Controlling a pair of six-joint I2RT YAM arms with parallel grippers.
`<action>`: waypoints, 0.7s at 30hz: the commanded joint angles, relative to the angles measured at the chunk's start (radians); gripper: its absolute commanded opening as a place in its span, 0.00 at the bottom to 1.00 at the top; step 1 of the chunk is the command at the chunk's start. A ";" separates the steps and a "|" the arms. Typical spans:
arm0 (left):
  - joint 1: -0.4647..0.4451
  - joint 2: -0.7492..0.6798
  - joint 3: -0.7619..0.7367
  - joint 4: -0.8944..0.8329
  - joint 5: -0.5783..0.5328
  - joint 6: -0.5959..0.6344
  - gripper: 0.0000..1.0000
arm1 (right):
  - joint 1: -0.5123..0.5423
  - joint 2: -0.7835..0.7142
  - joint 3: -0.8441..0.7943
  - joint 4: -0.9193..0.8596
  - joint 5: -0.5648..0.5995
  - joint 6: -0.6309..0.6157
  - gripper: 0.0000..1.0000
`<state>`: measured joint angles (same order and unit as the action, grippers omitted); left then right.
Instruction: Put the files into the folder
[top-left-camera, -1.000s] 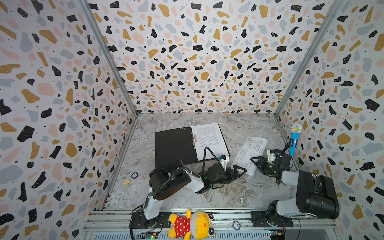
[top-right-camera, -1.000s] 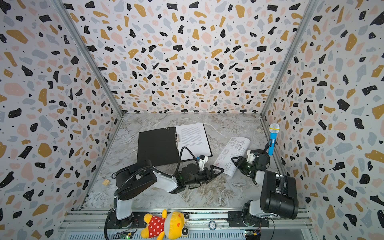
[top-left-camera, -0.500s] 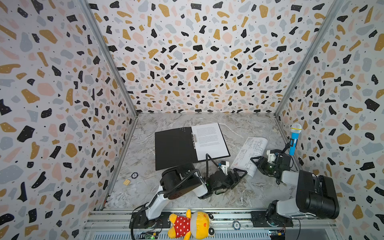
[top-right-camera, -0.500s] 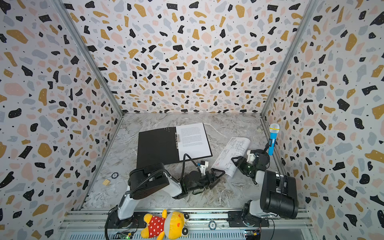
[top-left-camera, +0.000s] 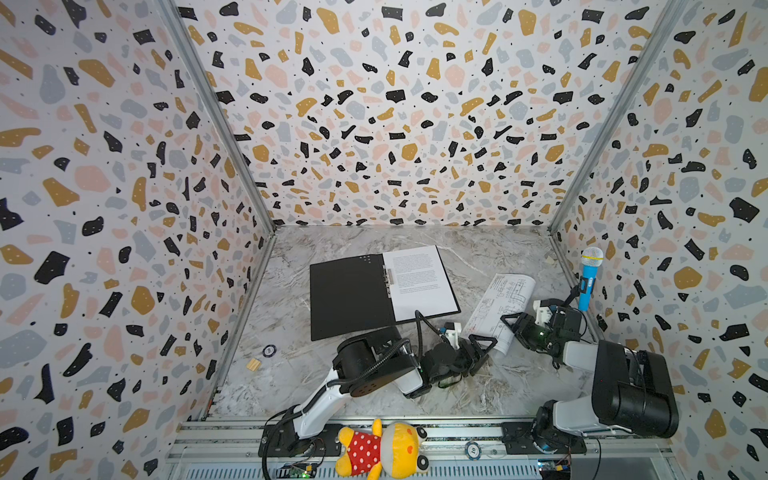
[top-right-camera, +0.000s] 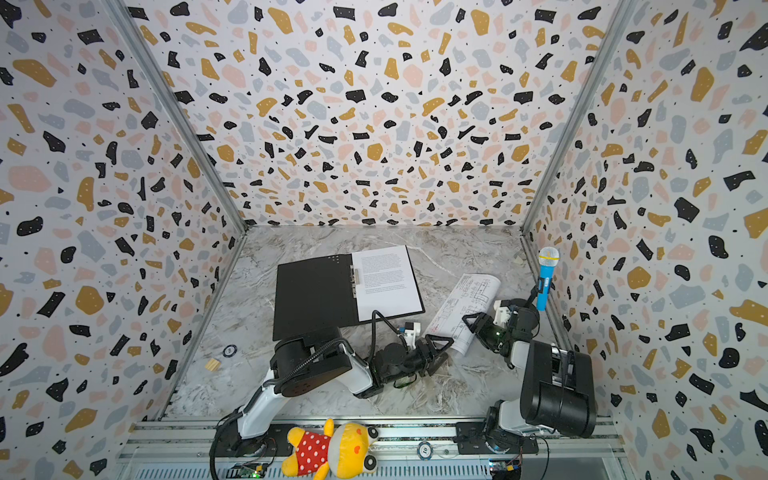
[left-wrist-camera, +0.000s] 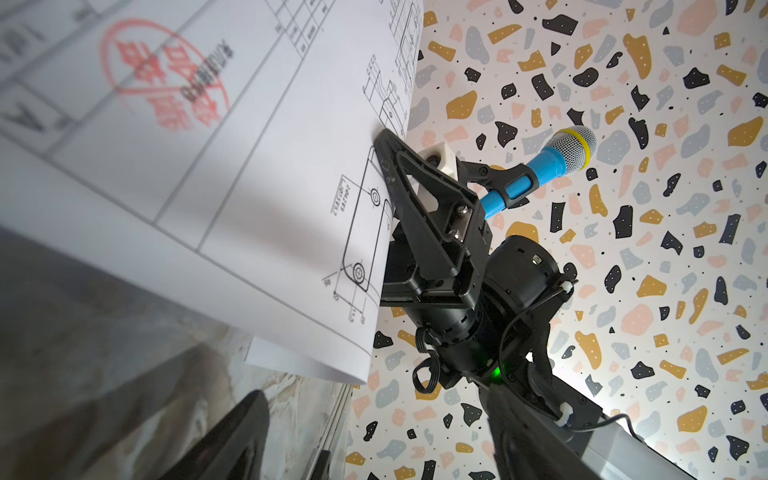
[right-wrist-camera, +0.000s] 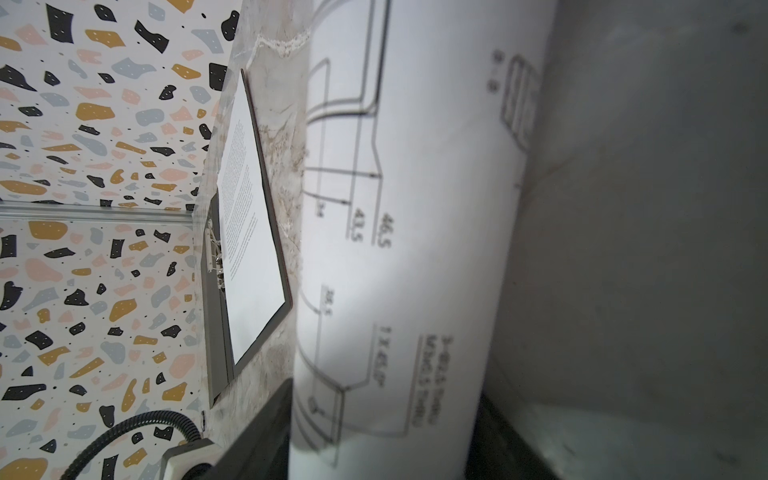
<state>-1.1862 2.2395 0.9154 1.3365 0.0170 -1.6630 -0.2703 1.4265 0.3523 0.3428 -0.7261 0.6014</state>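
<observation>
Near the left wall, well apart from the work: small round dark token (top-left-camera: 269, 351) and small pale wooden block (top-left-camera: 252, 364).

Left of centre, open and flat on the marbled table (top-left-camera: 374, 237): thin flat folder (top-left-camera: 349, 299), black inside up, metal clip along the spine. On its right half, already in place: white text sheet (top-left-camera: 419, 282), densely printed, lying square within the cover.

Right of that, on the near side: left gripper (top-left-camera: 482, 351). Elbow swung rightward since a second ago, wrist almost where it was. Jaws spread, though narrower than a second ago. Nothing between them yet. Near-left corner of the second file just beside the fingertips.

Further right: white drawing sheet (top-left-camera: 500, 299) with technical line drawings and a red stamp. Outside the folder, lifted off the table and bowed into a curl. Clamped at its right edge by the right gripper (top-left-camera: 510, 323), no change there over the last second.

Far right, by the wall: blue toy microphone (top-left-camera: 589, 282).

Judged half done. Probably a second grip being set on the free corner, ahead of carrying the curl leftward onto the text sheet. Risk of a crease if pulled unevenly.
</observation>
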 joint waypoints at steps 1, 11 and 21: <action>-0.006 0.022 0.029 0.093 -0.031 -0.026 0.80 | -0.003 0.031 -0.033 -0.131 0.074 -0.009 0.62; -0.007 0.064 0.065 0.105 -0.069 -0.067 0.71 | -0.003 0.021 -0.036 -0.133 0.074 -0.005 0.62; -0.013 0.117 0.114 0.121 -0.105 -0.116 0.63 | -0.002 0.011 -0.044 -0.133 0.076 -0.003 0.62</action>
<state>-1.1923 2.3318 1.0031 1.3941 -0.0669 -1.7622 -0.2703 1.4254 0.3511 0.3435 -0.7250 0.6014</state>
